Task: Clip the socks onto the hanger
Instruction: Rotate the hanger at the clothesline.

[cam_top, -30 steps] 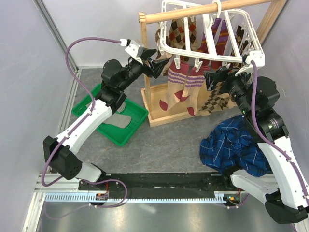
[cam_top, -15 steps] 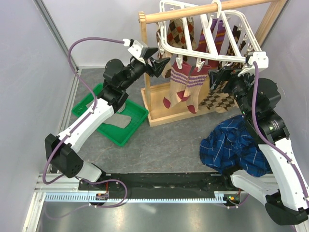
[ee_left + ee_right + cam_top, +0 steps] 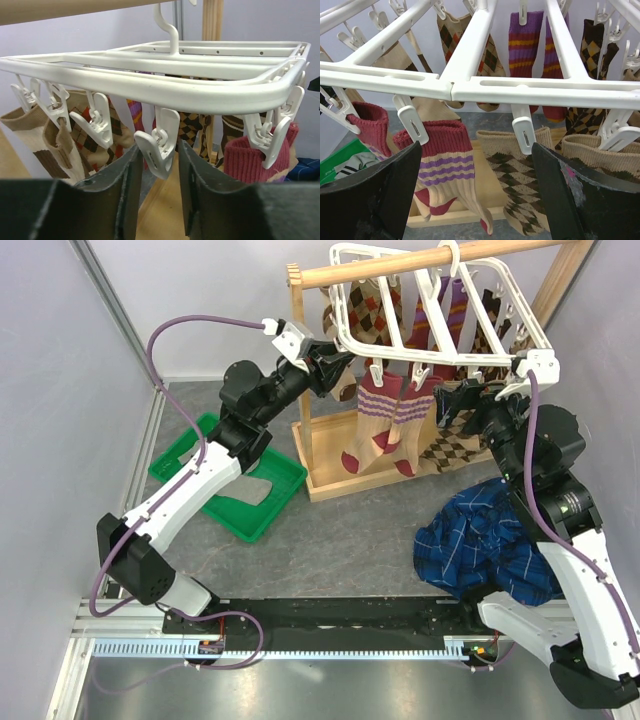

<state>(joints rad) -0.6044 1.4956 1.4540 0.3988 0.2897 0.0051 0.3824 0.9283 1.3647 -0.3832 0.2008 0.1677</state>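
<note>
Left gripper (image 3: 157, 155) straddles one clip (image 3: 162, 132) on the near bar of the hanger (image 3: 200, 95), can't tell if it's squeezing. Right gripper (image 3: 476, 152) gapes wide just below the hanger; tan socks (image 3: 442, 150) with maroon cuffs hang clipped under it.

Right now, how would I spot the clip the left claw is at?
The white grid hanger hooks over the wooden rail at the back. Near its left corner, one empty clip hangs between the left gripper's dark fingers; the next clip over pinches a maroon sock cuff.
</note>
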